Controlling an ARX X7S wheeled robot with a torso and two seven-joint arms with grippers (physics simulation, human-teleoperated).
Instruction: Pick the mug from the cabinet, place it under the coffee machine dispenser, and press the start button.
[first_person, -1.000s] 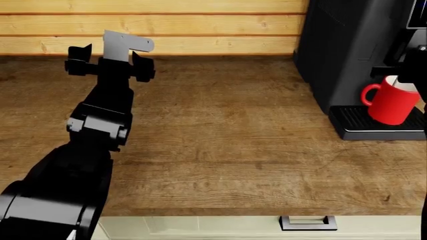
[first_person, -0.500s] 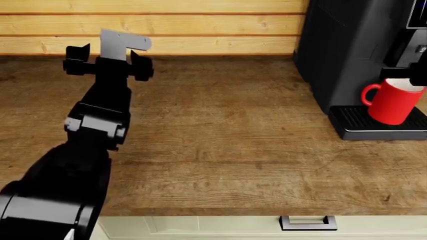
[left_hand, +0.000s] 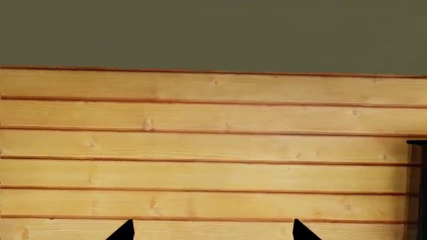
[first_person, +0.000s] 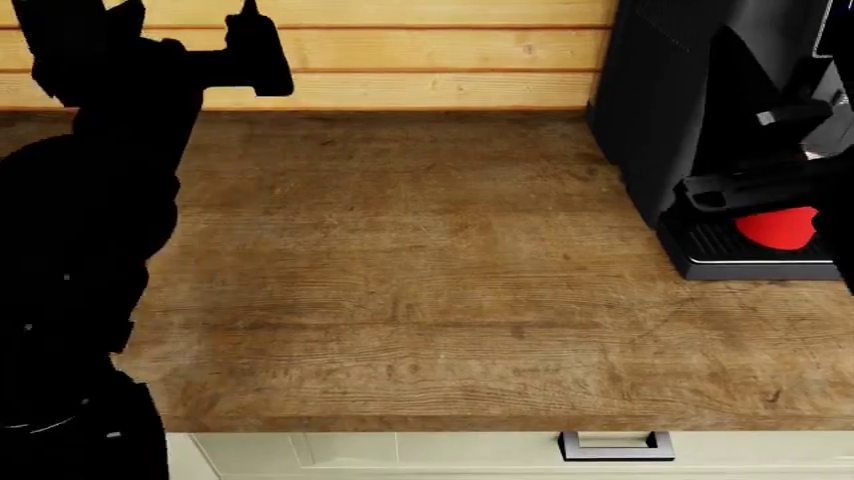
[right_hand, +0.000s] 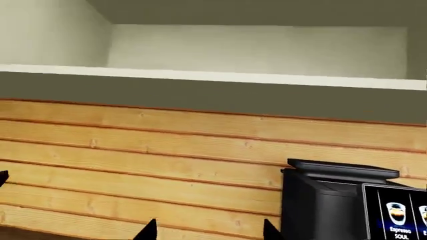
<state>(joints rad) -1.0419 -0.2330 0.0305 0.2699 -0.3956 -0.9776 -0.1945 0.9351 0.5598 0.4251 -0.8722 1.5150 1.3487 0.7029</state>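
Observation:
The red mug (first_person: 782, 229) stands on the ribbed drip tray (first_person: 747, 264) of the dark coffee machine (first_person: 667, 100). Only its lower part shows, because my black right arm (first_person: 761, 185) crosses in front of it. That arm also hides the dispenser above the mug. In the right wrist view my right gripper (right_hand: 208, 231) is open, with only the plank wall between its tips and the coffee machine (right_hand: 327, 205) off to one side. My left gripper (left_hand: 212, 231) is open too, facing the plank wall. In the head view it is raised high at the far left.
The wooden counter (first_person: 427, 280) runs from the plank wall to its front edge, with a drawer handle (first_person: 615, 445) below. My left arm (first_person: 80, 250) fills the head view's left side. An open cabinet shelf (right_hand: 213, 75) hangs above the wall. The machine's lit display (right_hand: 397, 216) shows drink icons.
My left arm has lifted and swung closer to the head camera, now filling the view's left. My right arm has moved across the front of the mug, which stays on the tray.

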